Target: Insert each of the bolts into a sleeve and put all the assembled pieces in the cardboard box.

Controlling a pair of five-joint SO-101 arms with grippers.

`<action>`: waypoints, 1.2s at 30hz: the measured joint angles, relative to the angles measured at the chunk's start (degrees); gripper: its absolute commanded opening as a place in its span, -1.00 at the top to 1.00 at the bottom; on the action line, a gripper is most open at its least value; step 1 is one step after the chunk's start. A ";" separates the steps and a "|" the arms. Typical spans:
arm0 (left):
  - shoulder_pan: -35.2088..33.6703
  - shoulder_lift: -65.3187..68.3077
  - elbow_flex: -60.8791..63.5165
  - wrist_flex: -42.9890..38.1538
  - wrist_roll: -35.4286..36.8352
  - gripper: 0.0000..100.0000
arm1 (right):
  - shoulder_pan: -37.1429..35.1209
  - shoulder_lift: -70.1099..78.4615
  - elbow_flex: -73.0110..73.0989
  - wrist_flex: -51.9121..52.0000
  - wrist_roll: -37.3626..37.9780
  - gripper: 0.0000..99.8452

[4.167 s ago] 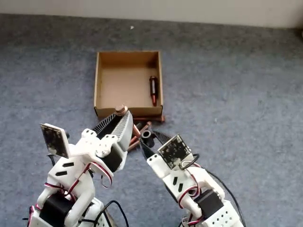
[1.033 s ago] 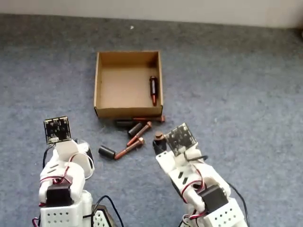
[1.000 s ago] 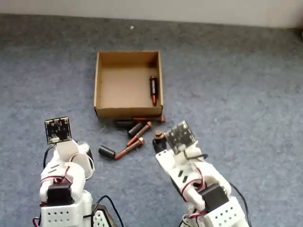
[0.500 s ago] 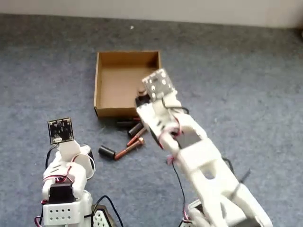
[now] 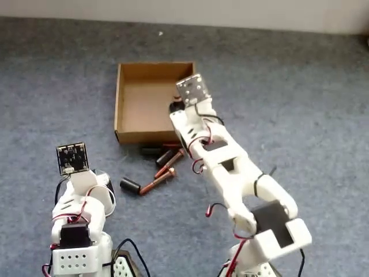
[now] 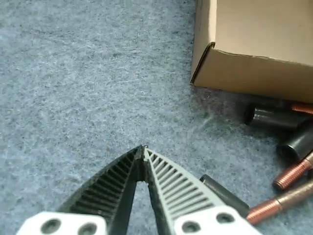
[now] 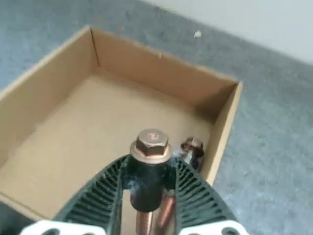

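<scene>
**Right arm over the box with an assembled piece, left arm parked**

- The right gripper [image 7: 149,166] is clamped on a copper hex-head bolt seated in a black cylindrical sleeve [image 7: 146,185]. The jaws pinch the sleeve from both sides. The bolt head sits above the fingertips and the threaded end pokes out below.
- In the high view that arm is stretched forward, with the gripper [image 5: 176,109] over the inside of the open-top brown cardboard box [image 5: 118,104], close to its right wall.
- A second bolt-and-sleeve piece [image 7: 191,147] lies on the box floor against that same wall, just beside the held one.
- The left gripper [image 6: 143,152] is closed tip to tip with nothing in it. It sits low over the grey carpet [image 5: 288,86], short of the box corner [image 6: 254,73].
- Loose parts lie on the carpet in front of the box. One black sleeve [image 5: 130,185] lies apart, with a copper bolt [image 5: 155,182] just beside it.
- More sleeves and bolts are bunched near the front wall [image 6: 269,117]. I can't tell whether any of these are mated.
</scene>
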 measured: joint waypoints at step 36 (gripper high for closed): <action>0.00 0.00 0.00 -0.18 0.00 0.99 | -18.55 -8.44 -14.86 57.05 -47.74 0.69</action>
